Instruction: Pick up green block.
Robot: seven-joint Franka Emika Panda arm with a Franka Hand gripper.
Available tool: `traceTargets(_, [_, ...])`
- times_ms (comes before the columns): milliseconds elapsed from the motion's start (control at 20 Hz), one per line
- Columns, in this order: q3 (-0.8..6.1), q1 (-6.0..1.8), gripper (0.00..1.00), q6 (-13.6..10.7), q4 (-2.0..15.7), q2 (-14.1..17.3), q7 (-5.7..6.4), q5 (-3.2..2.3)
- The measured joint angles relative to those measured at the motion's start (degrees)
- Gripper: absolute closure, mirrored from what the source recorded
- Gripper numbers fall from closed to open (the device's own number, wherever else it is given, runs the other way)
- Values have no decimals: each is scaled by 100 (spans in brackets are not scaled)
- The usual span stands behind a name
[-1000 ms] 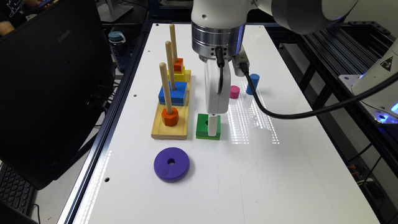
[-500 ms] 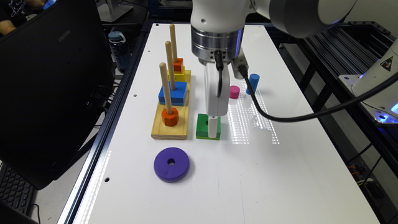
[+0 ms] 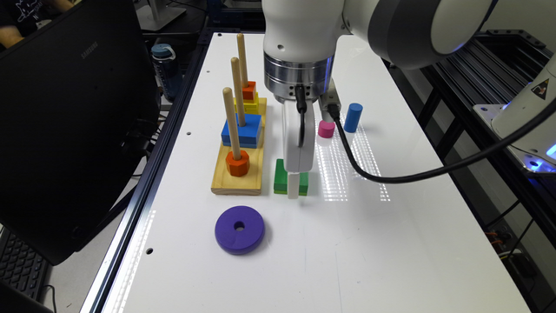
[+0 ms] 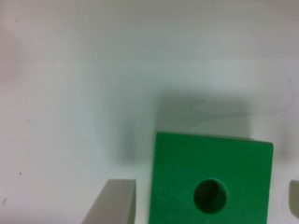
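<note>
The green block (image 3: pixel 281 179) lies flat on the white table beside the wooden peg stand, its round centre hole facing up (image 4: pixel 210 196). My gripper (image 3: pixel 294 191) has come down over it, its white body covering the block's middle in the exterior view. In the wrist view the gripper (image 4: pixel 203 200) is open and straddles the block. One grey finger (image 4: pixel 113 201) stands a small gap away from one side. The other finger (image 4: pixel 294 191) just shows at the picture's edge past the opposite side. Neither finger touches the block.
A wooden peg stand (image 3: pixel 236 176) at the exterior view's left of the block carries an orange piece, a blue square block (image 3: pixel 242 129) and yellow and orange pieces. A purple disc (image 3: pixel 239 229) lies nearer the camera. A pink cylinder (image 3: pixel 325 128) and a blue cylinder (image 3: pixel 352 117) stand behind.
My gripper has sunk lower, so its fingers now reach down around the green block. The block and the other pieces have not moved.
</note>
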Motion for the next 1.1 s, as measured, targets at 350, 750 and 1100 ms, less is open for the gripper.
traceTargets(350, [-2, 1, 0, 0, 1, 8, 0, 0])
traceTargets(750, [-14, 1, 0, 16, 25, 95, 4, -32])
traceTargets(1100, [-14, 3, 0, 16, 26, 95, 6, -33])
